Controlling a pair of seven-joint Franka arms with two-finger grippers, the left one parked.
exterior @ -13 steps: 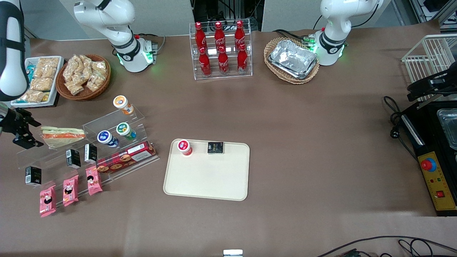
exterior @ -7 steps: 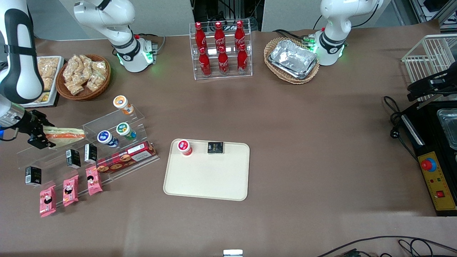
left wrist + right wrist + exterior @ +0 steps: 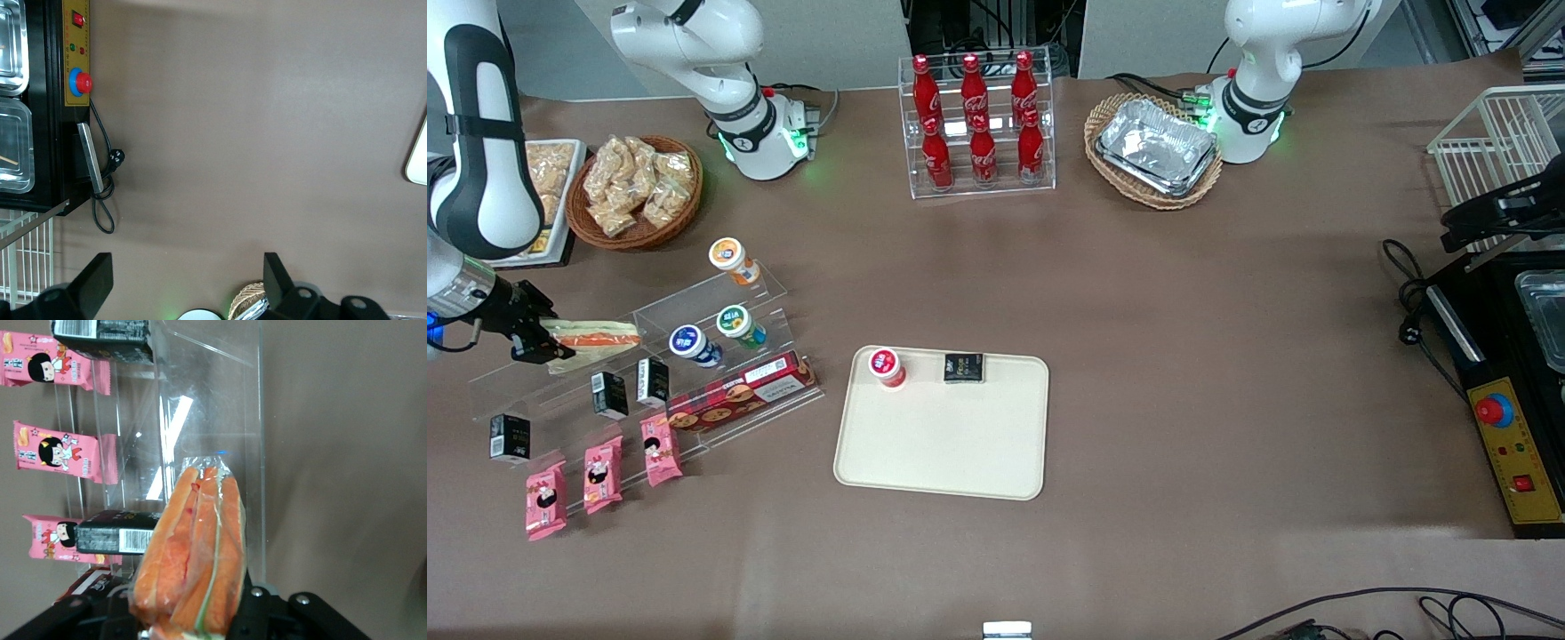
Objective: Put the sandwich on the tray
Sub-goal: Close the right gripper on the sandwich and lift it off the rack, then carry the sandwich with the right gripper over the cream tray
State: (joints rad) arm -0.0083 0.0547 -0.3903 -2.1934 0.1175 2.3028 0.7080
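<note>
The sandwich (image 3: 596, 340), a clear-wrapped wedge with orange and green filling stripes, lies on the top step of a clear acrylic shelf (image 3: 551, 391) toward the working arm's end of the table. My right gripper (image 3: 541, 340) is at its wide end, with the fingers around it, still closing. In the right wrist view the sandwich (image 3: 193, 553) fills the gap between the black fingers of the gripper (image 3: 190, 613). The cream-beige tray (image 3: 943, 444) lies flat at the table's middle, apart from the shelf.
A red-capped cup (image 3: 887, 365) and a small black box (image 3: 963, 367) stand on the tray's edge farthest from the camera. On the shelf by the sandwich are capped cups (image 3: 692, 344), black boxes (image 3: 609, 394), a red biscuit box (image 3: 743, 391) and pink packets (image 3: 600, 471).
My gripper moved from beside the shelf onto the sandwich's wide end, and its fingers narrowed from wide open to about half open around the sandwich. The sandwich stays on the shelf.
</note>
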